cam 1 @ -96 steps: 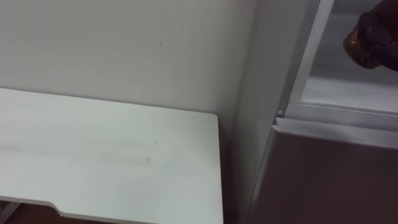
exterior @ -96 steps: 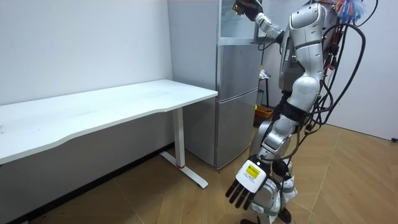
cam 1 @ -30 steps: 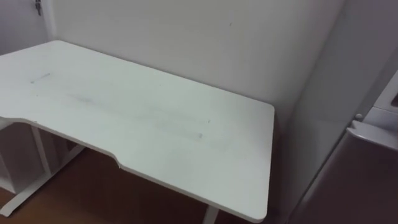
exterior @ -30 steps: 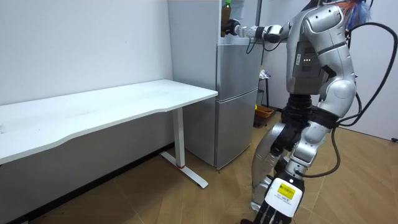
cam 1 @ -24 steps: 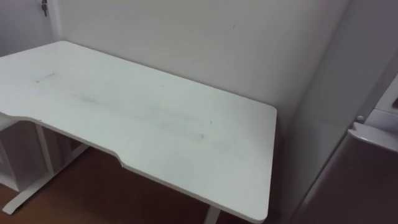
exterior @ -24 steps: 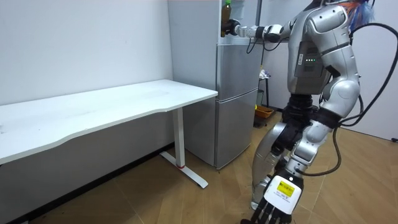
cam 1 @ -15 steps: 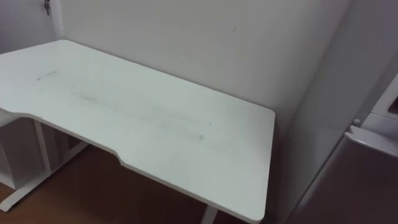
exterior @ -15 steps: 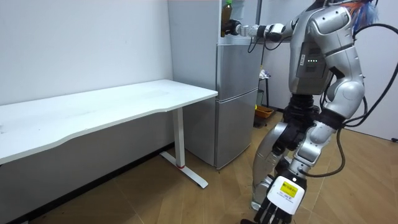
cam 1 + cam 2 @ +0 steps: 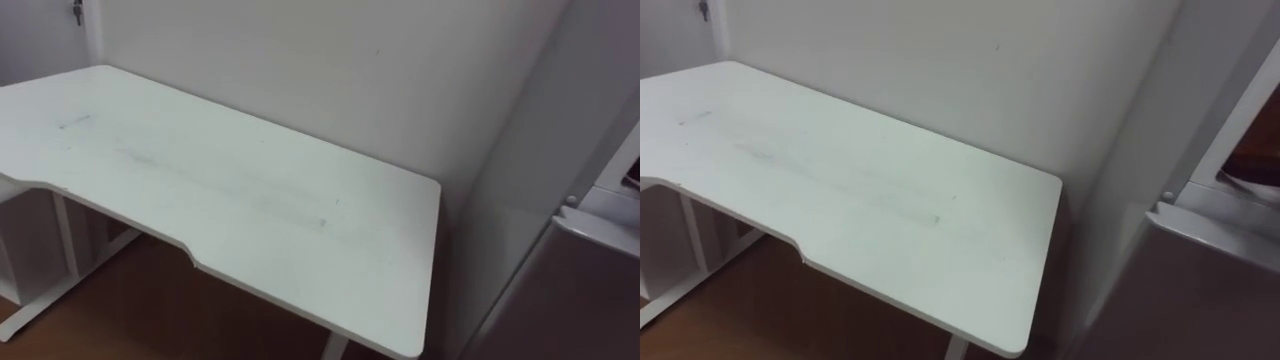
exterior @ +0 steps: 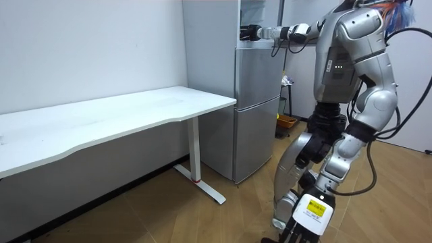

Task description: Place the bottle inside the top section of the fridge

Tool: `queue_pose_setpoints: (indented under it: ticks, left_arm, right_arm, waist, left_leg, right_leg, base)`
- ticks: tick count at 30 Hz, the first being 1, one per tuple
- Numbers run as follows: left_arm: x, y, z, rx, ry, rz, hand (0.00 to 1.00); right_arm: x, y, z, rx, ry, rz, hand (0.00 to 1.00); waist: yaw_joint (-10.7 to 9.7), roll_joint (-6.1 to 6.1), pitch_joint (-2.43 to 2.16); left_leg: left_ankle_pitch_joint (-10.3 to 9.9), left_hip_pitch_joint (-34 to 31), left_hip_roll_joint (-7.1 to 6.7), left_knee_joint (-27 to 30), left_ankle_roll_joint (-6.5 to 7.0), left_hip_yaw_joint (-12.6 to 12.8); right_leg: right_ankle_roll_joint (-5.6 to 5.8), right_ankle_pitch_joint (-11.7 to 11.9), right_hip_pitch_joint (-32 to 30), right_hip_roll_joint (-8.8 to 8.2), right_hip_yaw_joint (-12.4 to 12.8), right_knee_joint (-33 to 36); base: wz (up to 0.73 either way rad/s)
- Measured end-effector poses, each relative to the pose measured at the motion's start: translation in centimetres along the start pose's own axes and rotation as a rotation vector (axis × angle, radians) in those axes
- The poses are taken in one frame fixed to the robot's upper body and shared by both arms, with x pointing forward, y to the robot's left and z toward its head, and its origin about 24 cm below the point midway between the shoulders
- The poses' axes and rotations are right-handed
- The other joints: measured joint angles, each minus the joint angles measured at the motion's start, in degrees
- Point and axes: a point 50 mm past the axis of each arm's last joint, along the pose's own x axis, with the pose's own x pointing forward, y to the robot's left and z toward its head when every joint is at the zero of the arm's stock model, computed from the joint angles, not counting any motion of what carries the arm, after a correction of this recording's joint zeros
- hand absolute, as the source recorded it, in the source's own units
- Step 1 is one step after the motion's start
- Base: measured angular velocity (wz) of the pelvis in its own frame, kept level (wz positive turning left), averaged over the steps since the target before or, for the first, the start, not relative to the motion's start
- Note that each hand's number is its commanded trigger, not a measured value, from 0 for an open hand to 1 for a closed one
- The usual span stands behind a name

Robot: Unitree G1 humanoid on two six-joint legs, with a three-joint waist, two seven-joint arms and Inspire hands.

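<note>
1. The right hand (image 10: pixel 249 32) is stretched out level into the open upper part of the fridge (image 10: pixel 256 101). I cannot tell if its fingers are closed.
2. Around this hand the bottle is too small to make out, and so are its look and its label.
3. The left hand (image 10: pixel 312 212) hangs low with its fingers loose.
4. The white table (image 9: pixel 250 200) stands lower, beside the fridge.

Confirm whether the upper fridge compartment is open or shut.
Open: in the room view the right hand is inside the upper compartment, above the lower door.
</note>
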Motion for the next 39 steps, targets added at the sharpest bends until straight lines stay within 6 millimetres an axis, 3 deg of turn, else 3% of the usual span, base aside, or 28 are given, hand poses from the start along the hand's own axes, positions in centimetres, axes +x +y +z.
queue_pose_setpoints:
  ticks: [3,14,19,20,25,29,36,39]
  left_arm:
    - [0.0,0.0,-0.1,0.001,0.002,0.0,0.0]
    - [-0.1,0.0,-0.3,0.006,0.006,0.001,0.0]
    - [-0.1,-0.1,-0.4,0.003,0.01,-0.001,0.0]
    - [-0.1,-0.1,-0.4,0.002,0.011,-0.002,0.0]
    - [-0.3,-0.6,-0.5,-0.008,0.014,-0.009,0.0]
    - [-0.4,-0.8,-0.6,-0.016,0.018,-0.009,0.0]
    - [-0.7,-1.9,-0.8,-0.037,0.027,-0.032,0.0]
    - [-0.8,-2.3,-0.9,-0.044,0.031,-0.043,0.0]
  right_arm:
    - [0.0,0.0,-0.1,-0.035,-0.009,0.014,0.0]
    - [0.0,0.2,-0.1,-0.06,-0.014,0.053,0.0]
    - [-0.3,0.5,-0.1,-0.055,-0.025,0.082,0.0]
    - [-0.4,0.6,-0.2,-0.057,-0.03,0.09,0.0]
    - [-1.5,2.2,0.4,-0.045,-0.083,0.189,0.0]
    - [-2.3,2.9,0.6,-0.028,-0.111,0.241,0.0]
    - [-3.7,2.7,2.9,0.064,-0.221,0.251,0.0]
    - [-4.6,2.7,2.3,0.059,-0.233,0.276,0.0]
  waist:
    - [-0.2,0.47,0.3]
    - [-0.4,1.12,0.11]
    - [-1.3,1.49,-0.34]
    - [-1.5,1.61,-0.26]
    - [-2.7,2.81,-1.1]
    - [-3.8,3.18,-1.33]
    - [-5.4,4.0,-0.8]
    - [-6.2,3.83,-0.68]
  left_leg:
    - [-0.3,0.9,0.01,0.1,-0.05,0.0]
    - [-0.4,1.9,-0.06,0.0,-0.07,0.0]
    - [-0.4,2.2,-0.1,-0.2,-0.06,0.1]
    - [-0.4,2.6,-0.1,-0.4,-0.05,0.3]
    - [-0.3,4.6,-0.17,-2.2,-0.06,1.7]
    - [0.4,6.6,-0.37,-4.6,-0.19,2.5]
    - [0.7,9.1,-0.44,-7.1,-0.34,4.1]
    - [0.7,9.9,-0.7,-7.8,-0.33,4.2]
  right_leg:
    - [0.07,0.0,1.0,0.02,0.0,-0.1]
    - [0.14,-0.3,1.9,-0.03,0.1,-0.1]
    - [0.15,-0.2,2.8,-0.02,0.1,0.0]
    - [0.16,-0.2,3.0,-0.07,0.2,-0.1]
    - [0.34,-0.5,3.1,-0.6,1.6,-0.1]
    - [0.3,-0.5,4.2,-1.04,1.8,-0.1]
    - [0.44,-0.9,5.1,-1.24,3.0,-0.3]
    - [0.68,-1.2,5.9,-1.34,3.1,-0.8]
  base:
    - [0.0]
    - [0.0]
    - [0.0]
    - [-0.05]
    - [-0.13]
    - [-0.09]
    - [-0.09]
    - [0.0]
